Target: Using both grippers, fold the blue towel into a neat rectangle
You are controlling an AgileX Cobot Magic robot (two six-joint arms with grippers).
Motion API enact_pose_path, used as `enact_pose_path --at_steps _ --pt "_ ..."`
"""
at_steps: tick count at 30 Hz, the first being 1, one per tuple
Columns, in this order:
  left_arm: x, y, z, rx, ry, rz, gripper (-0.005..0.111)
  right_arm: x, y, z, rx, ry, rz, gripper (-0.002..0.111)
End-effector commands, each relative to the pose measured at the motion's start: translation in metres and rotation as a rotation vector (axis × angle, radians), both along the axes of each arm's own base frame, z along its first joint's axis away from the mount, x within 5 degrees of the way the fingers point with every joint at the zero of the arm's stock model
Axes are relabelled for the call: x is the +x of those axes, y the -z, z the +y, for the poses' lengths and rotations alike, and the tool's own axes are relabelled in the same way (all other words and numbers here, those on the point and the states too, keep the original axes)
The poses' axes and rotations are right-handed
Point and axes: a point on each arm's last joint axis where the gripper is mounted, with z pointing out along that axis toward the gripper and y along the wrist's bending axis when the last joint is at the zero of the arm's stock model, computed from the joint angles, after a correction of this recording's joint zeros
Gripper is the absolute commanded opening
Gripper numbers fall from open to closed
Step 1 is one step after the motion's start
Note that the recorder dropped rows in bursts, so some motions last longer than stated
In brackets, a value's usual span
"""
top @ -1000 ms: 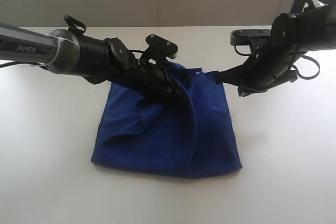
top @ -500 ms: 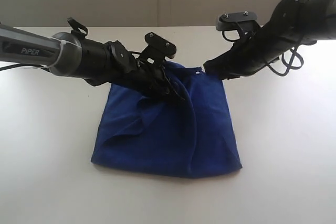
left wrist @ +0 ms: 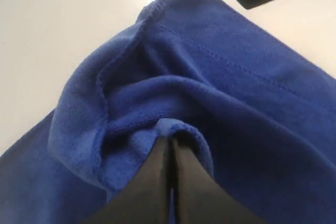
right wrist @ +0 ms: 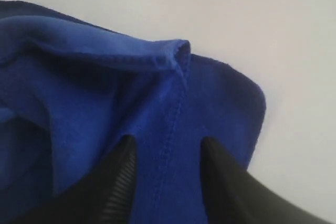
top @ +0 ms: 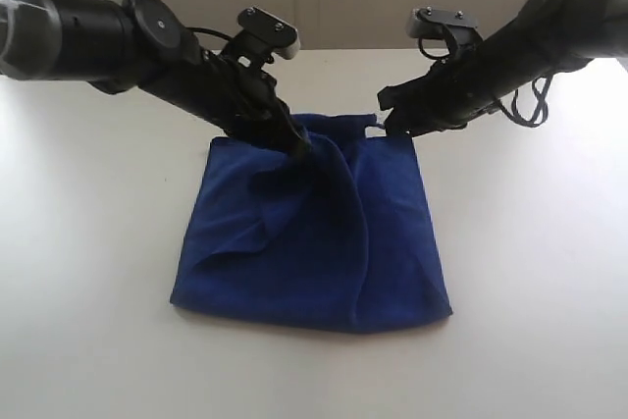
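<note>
Blue towel point(top: 314, 242) lies on the white table point(top: 530, 272), roughly square but rumpled, near edge flat on the table.

L gripper point(top: 299, 147) sits at the towel's far edge, abt mid-width. In the left wrist view its fingers point(left wrist: 152, 182) are pressed together w/ a small bunch of towel point(left wrist: 252, 103) nipped at the tips, so it's clamped on the cloth. Cloth is drawn up into a peak at that pinch. A raised ridge runs from there toward the towel's near edge, and a loose diagonal flap lies on the towel's left half.

R gripper point(top: 392, 125) is at the towel's far right corner. In the right wrist view its fingers point(right wrist: 121, 166) stand apart, one either side of the stitched hem near the corner. Towel point(right wrist: 79, 87) lies btwn them, not squeezed. Whether the tips touch the cloth, can't tell.
</note>
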Motion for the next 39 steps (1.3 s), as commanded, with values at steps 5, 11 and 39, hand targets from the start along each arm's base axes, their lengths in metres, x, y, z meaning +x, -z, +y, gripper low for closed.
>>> enact_pose_path --at_steps 5,11,39 --pt "0.002 -0.017 0.041 0.078 0.047 0.064 0.0 0.003 -0.004 -0.003 -0.204 -0.374 -0.233 0.038" --pt "0.006 -0.014 0.05 0.102 0.04 0.07 0.003 0.0 -0.001 0.003 -0.361 -0.727 -0.377 0.048" --pt "0.006 -0.014 0.051 0.114 0.044 0.059 0.064 0.009 0.06 0.05 -0.644 -1.105 -0.556 0.041"
